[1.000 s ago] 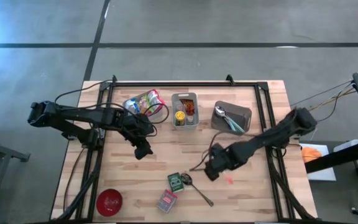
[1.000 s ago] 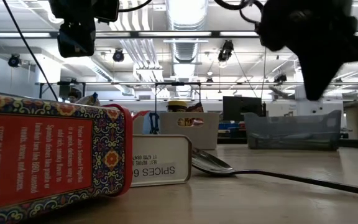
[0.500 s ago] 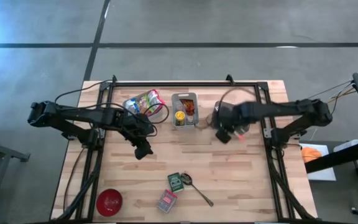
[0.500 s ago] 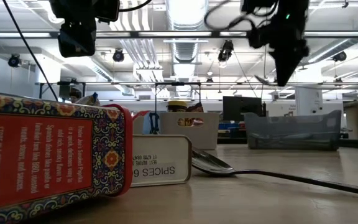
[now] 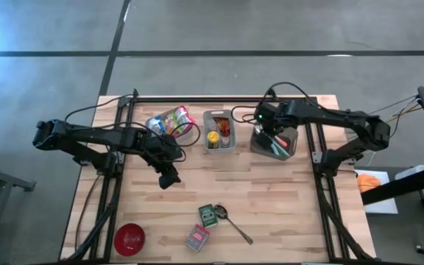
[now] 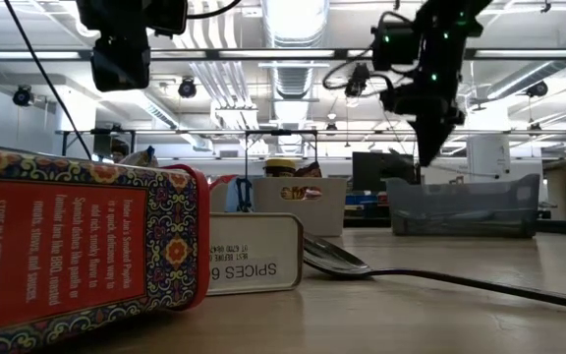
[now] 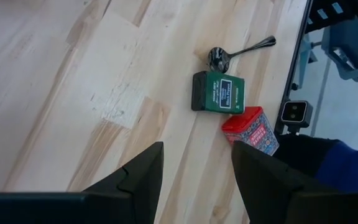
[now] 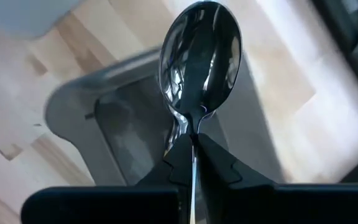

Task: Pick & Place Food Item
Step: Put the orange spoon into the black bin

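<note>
Spoon (image 8: 199, 62) is the thing I am carrying, pinched by its neck in my right gripper (image 8: 194, 146), whose fingers are closed tight on it with the bowl sticking out ahead. It is not food, but it is what I am holding. Taking the table from above, I am hanging over the grey bin (image 5: 291, 136) at about two o'clock from the table's middle, near the bin's ten o'clock corner. Teal-handled utensils (image 5: 274, 146) are already lying inside it.

Judging from this, I am in the placing step, and doing it well means getting low before letting go. In the wrist view the bowl is sitting over the bin wall (image 8: 79, 118) and its floor, so I am aiming to bring the whole handle inside the rim, not across it. I am planning to tip the spoon along the bin's long side, beside the other utensils, so it is not bouncing off them or catching the wall. Opening from high up is the risk: the spoon could clatter out onto the wood.

My left gripper (image 5: 169, 179) is waiting at about nine o'clock from the middle, fingers apart and holding nothing, well clear of the bin.
</note>
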Controlling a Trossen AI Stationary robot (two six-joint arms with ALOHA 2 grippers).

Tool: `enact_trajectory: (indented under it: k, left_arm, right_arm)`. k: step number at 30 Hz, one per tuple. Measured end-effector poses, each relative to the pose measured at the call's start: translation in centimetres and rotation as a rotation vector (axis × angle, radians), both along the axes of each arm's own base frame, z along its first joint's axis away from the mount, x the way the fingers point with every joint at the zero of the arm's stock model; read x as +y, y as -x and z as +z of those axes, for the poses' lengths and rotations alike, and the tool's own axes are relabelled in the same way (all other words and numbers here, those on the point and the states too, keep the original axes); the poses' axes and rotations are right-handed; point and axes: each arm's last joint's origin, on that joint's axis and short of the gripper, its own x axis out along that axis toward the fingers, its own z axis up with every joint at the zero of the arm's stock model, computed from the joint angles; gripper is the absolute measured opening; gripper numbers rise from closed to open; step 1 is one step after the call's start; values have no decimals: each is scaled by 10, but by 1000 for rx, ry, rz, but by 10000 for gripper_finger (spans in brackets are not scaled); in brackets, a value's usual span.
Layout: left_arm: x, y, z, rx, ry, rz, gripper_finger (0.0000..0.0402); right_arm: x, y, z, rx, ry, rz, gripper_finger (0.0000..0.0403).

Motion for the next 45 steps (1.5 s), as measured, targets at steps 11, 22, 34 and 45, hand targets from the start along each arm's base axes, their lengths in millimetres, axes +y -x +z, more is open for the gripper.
enact_trajectory:
  k: [11, 22, 34, 45]
  left_arm:
    - [1, 1, -1, 3, -15, -21, 192]
    - [1, 1, -1, 5, -12, -15, 192]
    - [1, 1, -1, 7, -8, -9, 192]
    - [1, 1, -1, 9, -4, -2, 192]
  right_arm:
    - [5, 12, -44, -4, -48, -127, 8]
    - [7, 15, -61, -37, -66, -152, 8]
    - [8, 19, -67, -32, -80, -175, 8]
    - [7, 16, -68, -72, -88, -161, 8]
